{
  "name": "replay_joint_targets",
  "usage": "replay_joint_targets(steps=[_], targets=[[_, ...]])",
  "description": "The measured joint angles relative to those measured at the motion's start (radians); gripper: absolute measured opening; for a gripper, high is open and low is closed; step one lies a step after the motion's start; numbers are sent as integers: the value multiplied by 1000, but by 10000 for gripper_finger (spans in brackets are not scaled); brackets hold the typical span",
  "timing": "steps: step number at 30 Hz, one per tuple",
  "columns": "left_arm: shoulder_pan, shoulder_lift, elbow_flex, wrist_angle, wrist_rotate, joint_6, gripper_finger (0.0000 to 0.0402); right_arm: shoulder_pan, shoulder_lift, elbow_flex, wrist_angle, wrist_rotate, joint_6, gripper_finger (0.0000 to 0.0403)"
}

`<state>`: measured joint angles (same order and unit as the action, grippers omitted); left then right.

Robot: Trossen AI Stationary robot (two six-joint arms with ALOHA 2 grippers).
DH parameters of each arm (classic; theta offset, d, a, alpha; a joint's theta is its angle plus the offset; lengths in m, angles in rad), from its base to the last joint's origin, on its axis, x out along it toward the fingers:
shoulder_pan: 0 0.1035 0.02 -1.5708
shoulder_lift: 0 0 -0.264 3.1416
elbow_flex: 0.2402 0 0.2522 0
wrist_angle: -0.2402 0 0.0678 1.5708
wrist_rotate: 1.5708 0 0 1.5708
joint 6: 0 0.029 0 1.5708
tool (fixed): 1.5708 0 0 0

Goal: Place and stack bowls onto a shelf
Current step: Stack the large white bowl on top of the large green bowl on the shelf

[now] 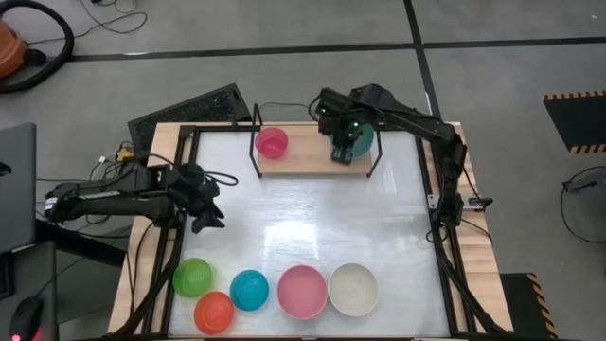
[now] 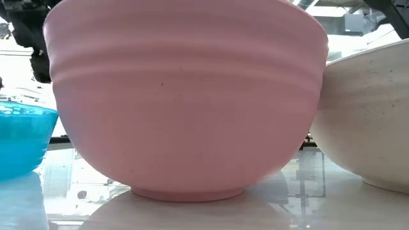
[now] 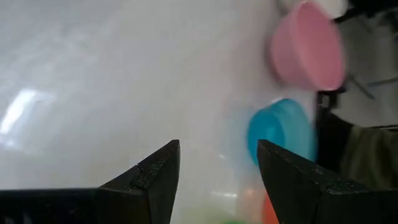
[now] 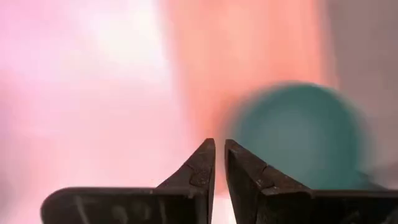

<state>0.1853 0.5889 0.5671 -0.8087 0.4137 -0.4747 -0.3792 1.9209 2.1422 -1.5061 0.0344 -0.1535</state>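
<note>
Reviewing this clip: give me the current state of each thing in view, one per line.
Magenta bowl: upright on shelf.
Teal bowl: on shelf, under right hand.
Green, orange, cyan, pink, cream bowls: upright on table.
Right hand: nearly shut, empty.
Left hand: open, empty.

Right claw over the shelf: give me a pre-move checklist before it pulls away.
1. Dark teal bowl sits on the shelf: ok.
2. Right claw free of that bowl: ok; fingers show only a narrow gap.
3. Magenta bowl on the shelf, apart from the teal one: ok.
4. Left claw open, holding nothing, away from the shelf: ok.
5. Pink bowl and cream-white bowl wait upright at the near edge: ok.
</note>
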Motion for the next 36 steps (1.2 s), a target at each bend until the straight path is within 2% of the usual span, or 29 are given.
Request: replay_joint_targets(steps=[3,5,12,17,23,30,36], targets=[[-2,18,0,-13,-43,0,199,43,-7,1,4,-192,115,78],[-2,23,0,-8,-74,0,199,89,-6,-2,-15,-233,184,94],[-1,20,0,27,-257,65,199,325,-13,-113,-63,-195,362,160],[-1,20,0,123,-310,37,199,475,-46,-232,-63,-180,565,199],[-1,20,0,214,-372,44,199,613,-78,-429,-41,-126,822,221],[-1,20,0,244,-384,71,199,715,-128,-642,229,-189,1005,231],[-1,20,0,295,-376,106,199,761,-157,-737,357,-188,1079,231]])
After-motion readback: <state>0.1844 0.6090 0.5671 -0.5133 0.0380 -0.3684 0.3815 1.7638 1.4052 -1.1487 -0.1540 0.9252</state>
